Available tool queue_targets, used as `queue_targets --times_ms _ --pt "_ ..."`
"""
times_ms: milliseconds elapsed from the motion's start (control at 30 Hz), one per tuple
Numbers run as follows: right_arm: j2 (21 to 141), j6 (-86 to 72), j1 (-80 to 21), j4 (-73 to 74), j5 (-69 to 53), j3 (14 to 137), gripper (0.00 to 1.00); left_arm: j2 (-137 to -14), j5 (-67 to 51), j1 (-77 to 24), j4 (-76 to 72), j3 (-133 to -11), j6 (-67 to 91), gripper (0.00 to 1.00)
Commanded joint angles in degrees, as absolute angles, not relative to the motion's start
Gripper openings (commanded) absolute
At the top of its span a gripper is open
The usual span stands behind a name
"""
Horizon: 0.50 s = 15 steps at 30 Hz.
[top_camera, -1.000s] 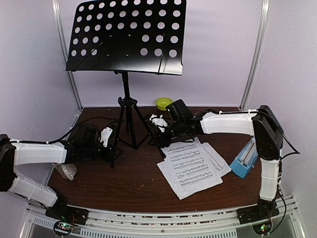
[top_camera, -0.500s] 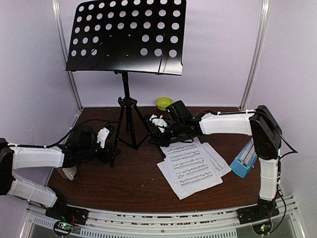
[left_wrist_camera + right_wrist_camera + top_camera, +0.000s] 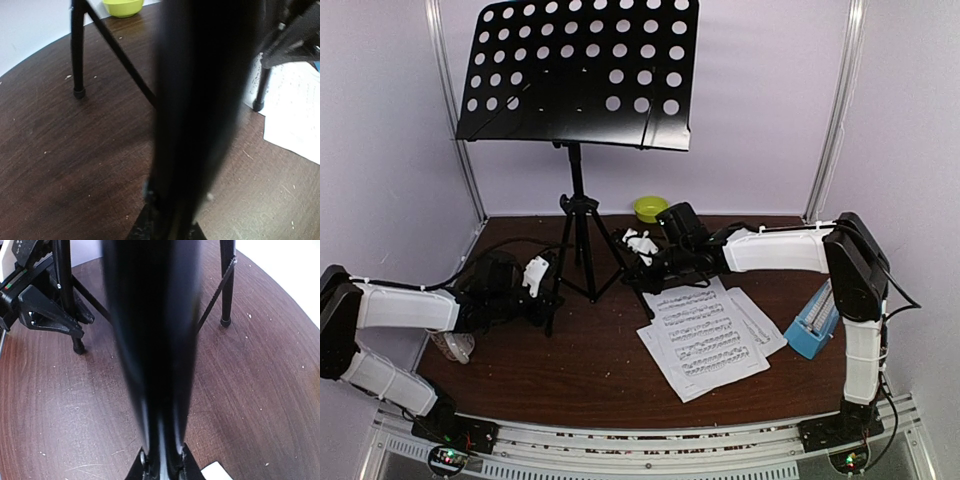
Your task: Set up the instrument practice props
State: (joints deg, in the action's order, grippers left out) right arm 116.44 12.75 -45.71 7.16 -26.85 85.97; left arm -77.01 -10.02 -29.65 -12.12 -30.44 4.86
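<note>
Between the fingers of the left claw (image 3: 536,278) sat one black tripod leg (image 3: 195,100). It filled that wrist view and ran right down to the finger bases, so I'd call that claw clamped on it. The right claw (image 3: 640,246) was the same story, closed around the opposite leg (image 3: 150,340).

So both arms had hold of the music stand (image 3: 570,128), which stood upright between the two claws with its hole-punched desk way above them.

What changed: compared with a second earlier, the pole and desk had crept a touch to the right. The left forearm had backed off and then pushed in again, while the right one barely budged. My read is they were scooting the stand into its final spot, not lifting it. That would make this still the first step, with everything else left to do.

Just on the near side of the right claw lay the sheet-music pages (image 3: 705,335), fanned out flat and not yet on the desk. Further out, just short of that arm's elbow, the blue metronome (image 3: 815,320) sat at the table's right edge. It looked tilted, but I couldn't tell if it was leaning or lying. Behind the right claw was a little lime bowl (image 3: 649,208), near the back wall.

The table (image 3: 590,370) was dark brown wood grain with some light specks on it. The room was basically a booth, with pale lilac walls (image 3: 750,150) and white upright posts (image 3: 835,110) at the corners.
</note>
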Motion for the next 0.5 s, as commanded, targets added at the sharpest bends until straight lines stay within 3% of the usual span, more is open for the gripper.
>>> queue_targets --times_ms 0,200,467 --pt "114.6 12.4 -45.7 7.2 -25.6 84.9 0.08 -74.7 -8.4 -29.3 -13.5 -28.0 6.6 0.10" --pt "113.0 12.1 -45.7 10.3 -22.8 87.6 0.00 -70.3 -5.8 -28.7 -11.2 -25.6 8.4 0.00" --pt "110.6 12.0 -44.6 17.8 -17.0 89.8 0.00 -64.8 -1.5 -26.2 -4.1 -25.8 11.9 0.00"
